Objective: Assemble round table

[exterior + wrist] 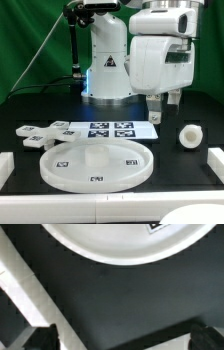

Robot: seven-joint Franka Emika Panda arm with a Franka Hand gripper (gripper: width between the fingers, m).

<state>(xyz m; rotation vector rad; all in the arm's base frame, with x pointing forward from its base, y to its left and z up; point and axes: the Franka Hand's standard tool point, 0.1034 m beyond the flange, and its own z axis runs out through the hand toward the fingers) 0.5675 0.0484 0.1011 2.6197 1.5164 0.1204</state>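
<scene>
Plainly, the gripper (pixel 163 101) hangs above the black table (pixel 180 168) on the exterior view's right, beneath the bulky white arm (pixel 160 55); its two fingers point down and stand well apart, with nothing between them, so it is wide open and empty; it touches no part. In the wrist view the dark fingers (pixel 30 339) show at the two lower corners of the picture, with bare black table between them, which agrees with an empty grasp.

As for the furniture, the round disc (pixel 95 160) lies flat near the front of the table, rim upward, with small square tags on its face; it is well apart from the gripper, toward the exterior view's left of it. The cross-shaped foot piece (pixel 45 133) lies flat just behind the disc on the exterior view's left, close to the disc's rim; whether the two touch I cannot tell. The cylinder leg (pixel 188 135) sits alone on the exterior view's right, near the spot below the gripper yet apart from it, and apart from the disc too.

The marker board (pixel 108 129) lies flat between the disc and the arm's base (pixel 105 70). The wrist view catches a curved stretch of the disc with a corner of one tag, and a white strip (pixel 25 286) running aslant beside it; which strip that is I cannot tell.
</scene>
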